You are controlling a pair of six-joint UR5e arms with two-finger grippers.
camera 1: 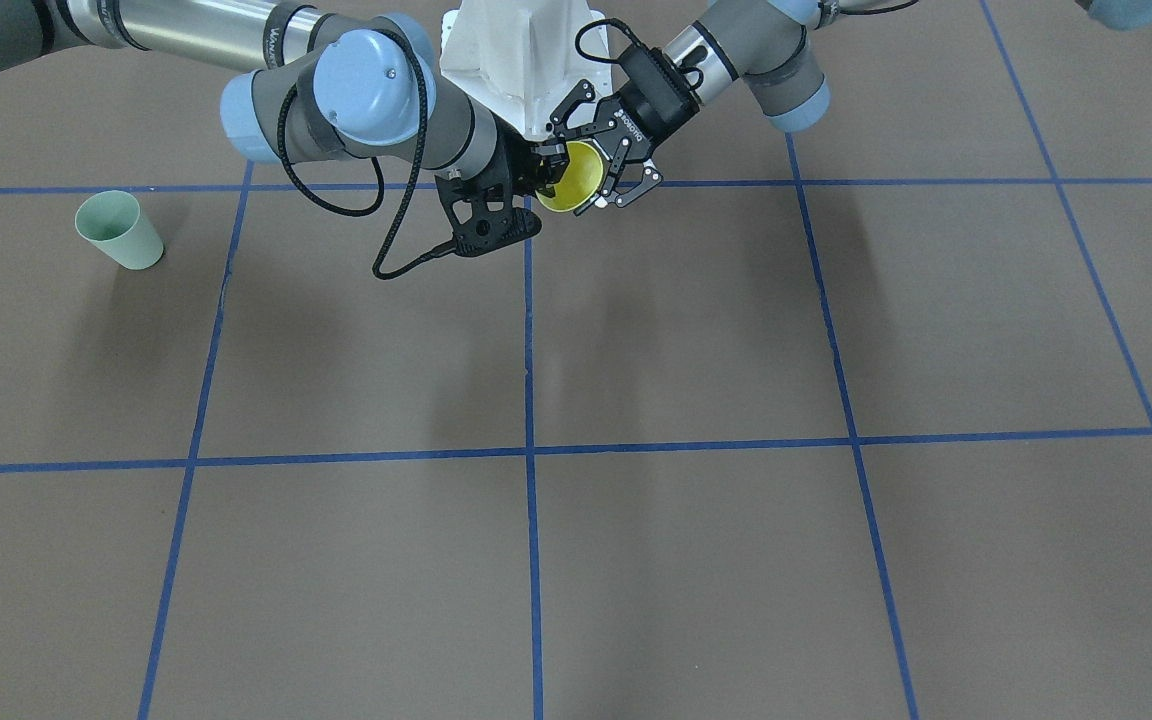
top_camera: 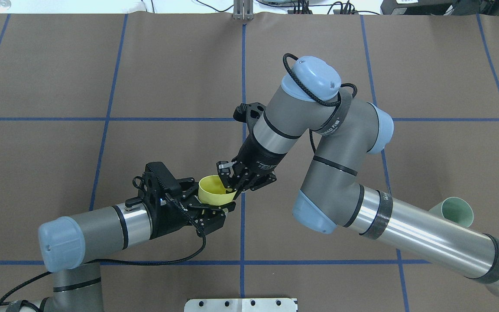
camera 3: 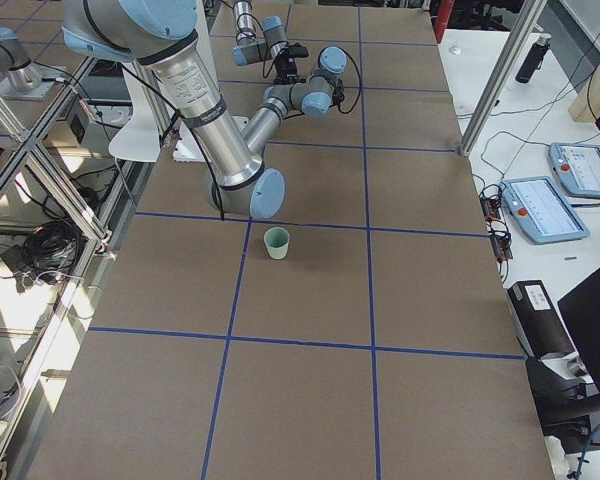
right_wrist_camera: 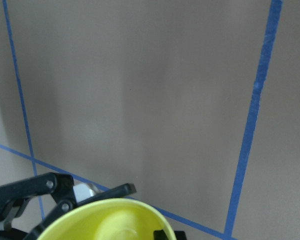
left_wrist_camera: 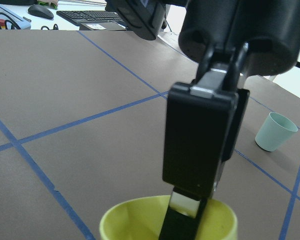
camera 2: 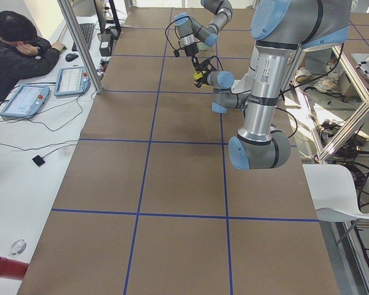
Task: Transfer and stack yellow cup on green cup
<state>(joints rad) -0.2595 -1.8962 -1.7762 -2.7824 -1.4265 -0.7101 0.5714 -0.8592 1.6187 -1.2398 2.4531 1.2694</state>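
The yellow cup hangs in mid-air over the table's middle, close to the robot's base, tilted on its side between both grippers. My left gripper has its jaws set wide around the cup's body and looks shut on it. My right gripper pinches the cup's rim, with one finger reaching inside. The cup also shows in the right wrist view. The green cup stands upright and alone on the table on my right side. It is partly hidden behind my right forearm in the overhead view.
The brown table cover carries a blue tape grid. The white robot base is at the table's near edge. An operator sits at a side desk with tablets beyond the table.
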